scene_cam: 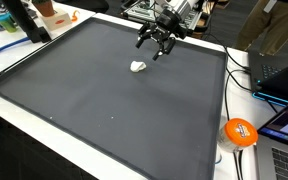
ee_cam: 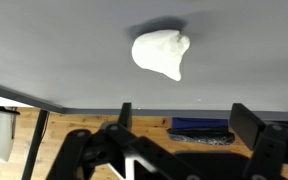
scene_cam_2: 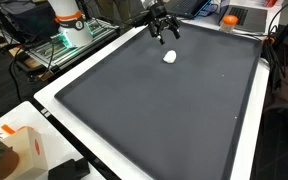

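End effector (scene_cam: 156,45) hangs with its fingers spread wide, gripping nothing, over the far part of the dark grey mat (scene_cam: 104,110) on the tabletop. The small white crumpled lump (scene_cam: 138,67) lies on the mat near it, clear of the fingertips. In the wrist view it sits ahead and a little off-centre, so I judge it best to centre over it, then descend straight until the tips almost touch the mat.
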You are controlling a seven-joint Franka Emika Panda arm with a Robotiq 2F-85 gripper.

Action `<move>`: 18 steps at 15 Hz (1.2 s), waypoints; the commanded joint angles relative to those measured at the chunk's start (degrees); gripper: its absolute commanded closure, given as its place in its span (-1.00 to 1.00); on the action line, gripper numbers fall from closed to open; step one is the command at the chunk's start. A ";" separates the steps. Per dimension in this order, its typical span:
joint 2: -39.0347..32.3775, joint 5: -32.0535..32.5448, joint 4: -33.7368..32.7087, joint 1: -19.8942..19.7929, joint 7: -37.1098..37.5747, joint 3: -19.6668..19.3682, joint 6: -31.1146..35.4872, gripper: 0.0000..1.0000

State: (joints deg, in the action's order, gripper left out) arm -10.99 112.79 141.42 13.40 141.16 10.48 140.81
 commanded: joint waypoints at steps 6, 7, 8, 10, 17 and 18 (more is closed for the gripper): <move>-3.26 0.04 -0.29 -1.20 -4.46 2.56 -2.60 -1.00; -3.58 0.00 -0.38 -1.22 -4.42 2.66 -2.78 -1.00; -3.81 0.17 -0.45 -1.28 -4.10 2.77 -2.86 -1.00; -4.38 0.16 -0.63 -1.35 -3.94 2.93 -3.02 -1.00; -5.05 0.60 -0.76 -1.93 -3.16 3.49 -2.49 -1.00; -4.83 0.75 -0.72 -2.08 -2.76 3.56 -2.23 -1.00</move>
State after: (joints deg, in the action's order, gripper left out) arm -15.44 112.79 140.79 12.51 137.39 12.83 138.96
